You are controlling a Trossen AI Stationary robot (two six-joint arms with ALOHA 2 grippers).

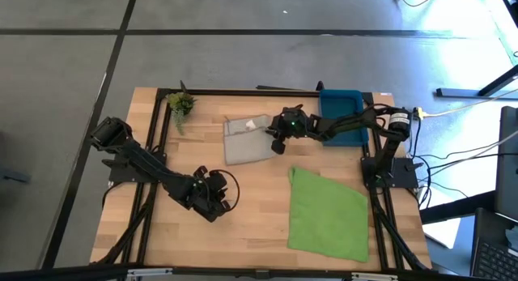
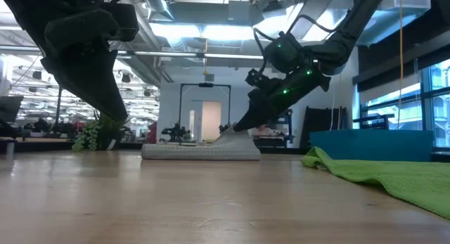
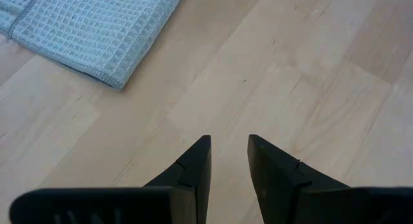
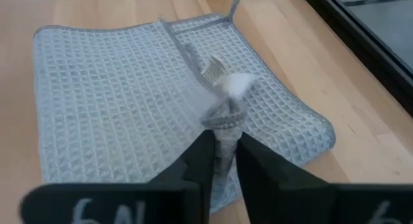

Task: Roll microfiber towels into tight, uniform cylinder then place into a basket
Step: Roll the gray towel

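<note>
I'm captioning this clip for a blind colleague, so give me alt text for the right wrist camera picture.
The right gripper pinches a fold of the light grey towel between its dark jaws, lifting that bit into a small peak. The rest of the waffle-weave towel lies flat on the wooden table, with a white tag near the pinched spot.

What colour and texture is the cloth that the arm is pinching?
Light grey towel with a waffle weave, clearest in the right wrist view.
</note>
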